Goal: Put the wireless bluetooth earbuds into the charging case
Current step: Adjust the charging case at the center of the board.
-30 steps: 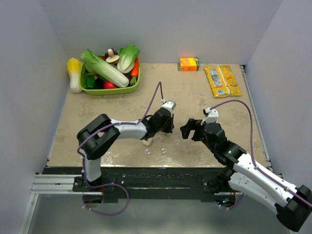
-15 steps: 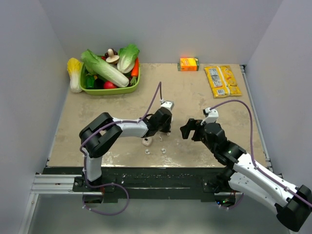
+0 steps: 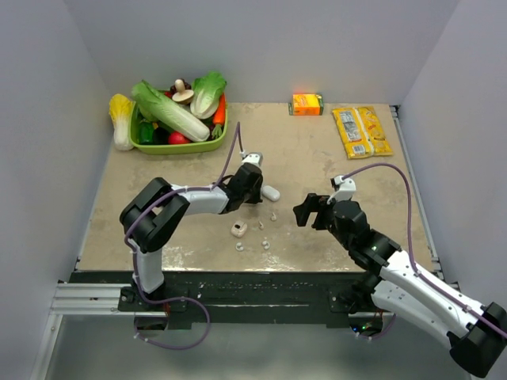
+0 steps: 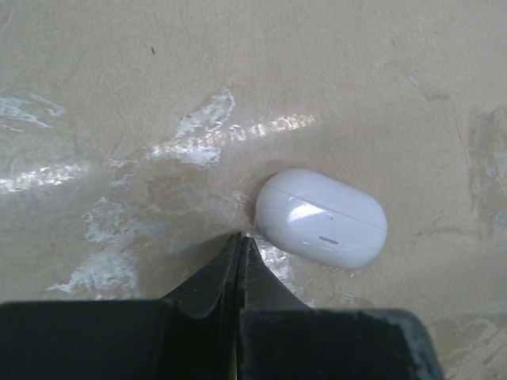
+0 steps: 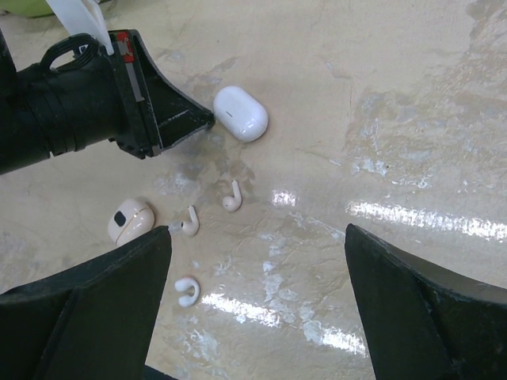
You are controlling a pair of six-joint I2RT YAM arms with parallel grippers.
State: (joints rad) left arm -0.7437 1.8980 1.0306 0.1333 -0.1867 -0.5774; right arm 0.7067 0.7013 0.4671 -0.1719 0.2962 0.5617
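The top external view looks steeply down from above and behind the near edge, taking in the whole table (image 3: 333,158) out to its far corners. The left wrist view hangs very close over mid-table. The right wrist view stands further back, facing left, and all three share the charging case (image 4: 321,218).

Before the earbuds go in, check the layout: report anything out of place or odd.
The charging case lies closed on the table, so no earbud can go in yet. The earbuds lie loose and scattered nearby, apart from it. The shut left tool has its tip at the case's edge.
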